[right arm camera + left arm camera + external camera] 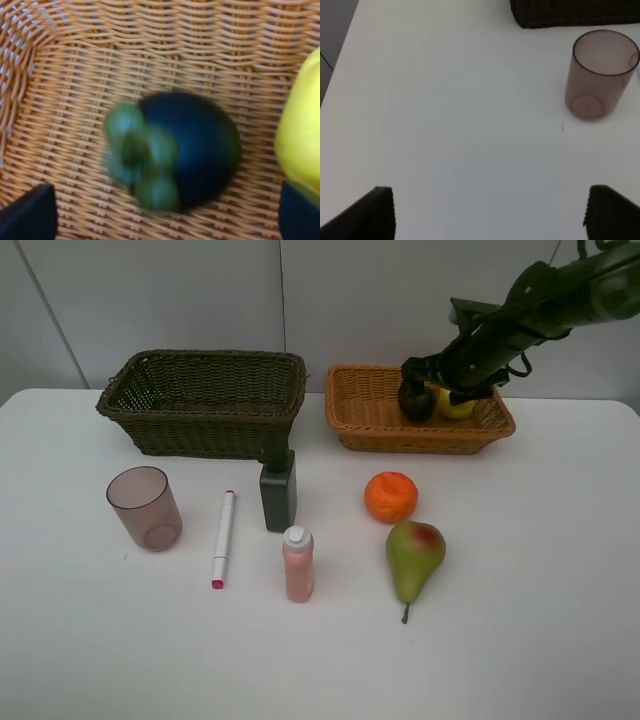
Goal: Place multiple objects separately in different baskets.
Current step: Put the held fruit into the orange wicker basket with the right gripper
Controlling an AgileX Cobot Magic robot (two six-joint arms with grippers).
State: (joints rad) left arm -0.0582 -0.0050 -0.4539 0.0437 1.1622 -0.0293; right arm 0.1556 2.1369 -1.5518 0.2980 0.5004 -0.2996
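Dark fruit [192, 150] between parted fingers [27, 215], in basket [150, 45].

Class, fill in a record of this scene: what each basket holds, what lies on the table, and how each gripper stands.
dark basket: nothing visible inside
orange basket: dark fruit, lemon
table: cup, marker, green bottle, pink bottle, orange, pear
left gripper: open, empty, over bare table near the cup
right gripper: open, above the dark fruit in the orange basket
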